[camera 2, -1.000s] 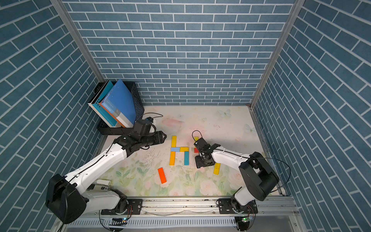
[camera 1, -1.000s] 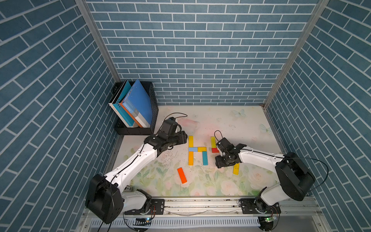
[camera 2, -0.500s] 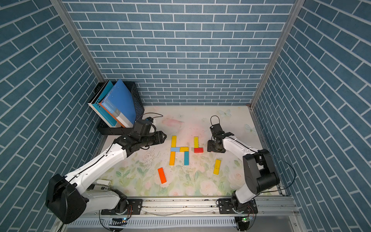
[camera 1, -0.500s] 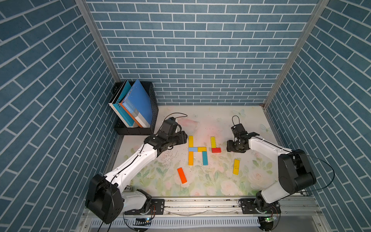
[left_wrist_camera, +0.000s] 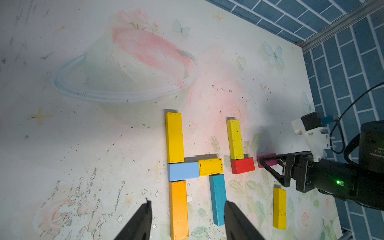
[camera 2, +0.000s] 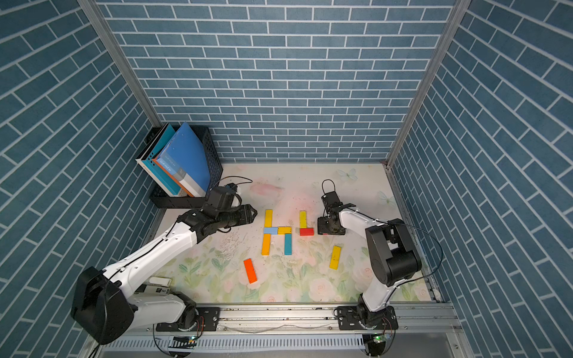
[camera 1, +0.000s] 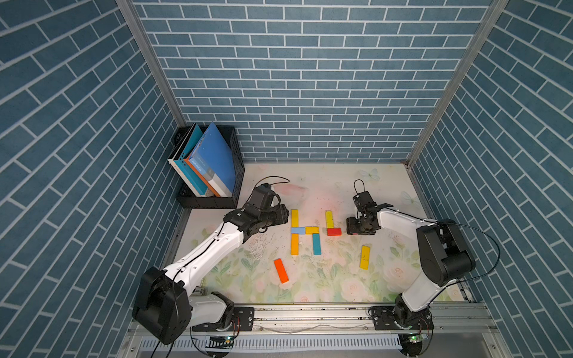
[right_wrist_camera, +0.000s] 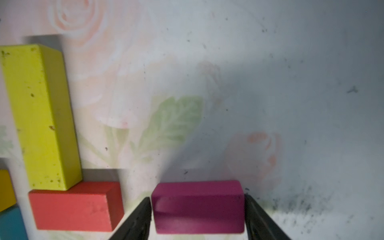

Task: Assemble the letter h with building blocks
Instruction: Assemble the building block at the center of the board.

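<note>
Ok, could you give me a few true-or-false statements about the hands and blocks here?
1. The right hand straddles the magenta block. True.
2. The left hand holds the teal block. False: it is open and empty; the teal block lies on the table.
3. The red block is stacked on the teal block. False: it lies flat on the table, touching a yellow block.
4. One orange block lies alone, touching no other block. True.

free: mat [camera 1: 325, 279] between orange block [camera 1: 281, 270] and lone yellow block [camera 1: 365, 257] | blocked: crate [camera 1: 214, 203] far-left corner
</note>
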